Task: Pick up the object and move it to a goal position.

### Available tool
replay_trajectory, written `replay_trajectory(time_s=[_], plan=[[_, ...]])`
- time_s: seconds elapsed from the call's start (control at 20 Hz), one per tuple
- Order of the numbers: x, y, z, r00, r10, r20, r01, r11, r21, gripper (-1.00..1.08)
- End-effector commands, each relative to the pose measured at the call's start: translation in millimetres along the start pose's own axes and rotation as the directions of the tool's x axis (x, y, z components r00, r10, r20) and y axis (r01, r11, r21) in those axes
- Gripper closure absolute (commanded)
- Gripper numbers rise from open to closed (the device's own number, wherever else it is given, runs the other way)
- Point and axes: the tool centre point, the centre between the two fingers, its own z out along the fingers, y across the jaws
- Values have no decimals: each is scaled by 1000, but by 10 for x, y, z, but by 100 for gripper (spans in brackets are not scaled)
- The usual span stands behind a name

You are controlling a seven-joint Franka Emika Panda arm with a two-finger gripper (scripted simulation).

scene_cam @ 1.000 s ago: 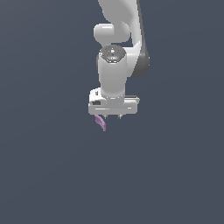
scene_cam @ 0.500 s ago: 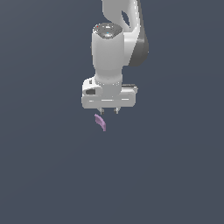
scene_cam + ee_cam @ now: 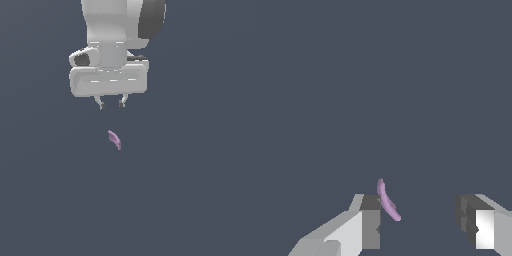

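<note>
Hanging above the dark floor (image 3: 200,200), the gripper (image 3: 112,104) has its fingers (image 3: 100,104) spread apart with nothing between them. The wrist view confirms this: both pads (image 3: 371,222) stand well apart, and the object (image 3: 387,202) lies on the ground beyond them, nearer one finger than the other, touching neither so far as can be told.

A second ago the crescent sat just left of the fingertips, not hidden by them. Half a second ago a gap had opened between it and the tips. Now the object (image 3: 114,139) rests clearly below the gripper, apart from it, while the arm (image 3: 120,30) has risen and looms larger in the exterior view.

The crescent itself appears to have stayed where it was, so the lift came away without it. By that reading the grasp either failed or had not been made, and the task is no further along: no goal marker is visible, and the piece remains on the floor. A fresh descent, centred over the crescent, would likely be needed before closing.
</note>
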Motion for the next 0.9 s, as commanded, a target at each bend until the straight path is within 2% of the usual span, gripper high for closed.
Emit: replay_trajectory(time_s=[0.0,0.4,0.85], plan=[[17,119,-309,998,-35,-47,34,999,-3,-20],[-59,507,-1184,972,-131,-196,134,991,4,-20],[-333,998,-1859,909,-212,-360,238,971,32,-20]])
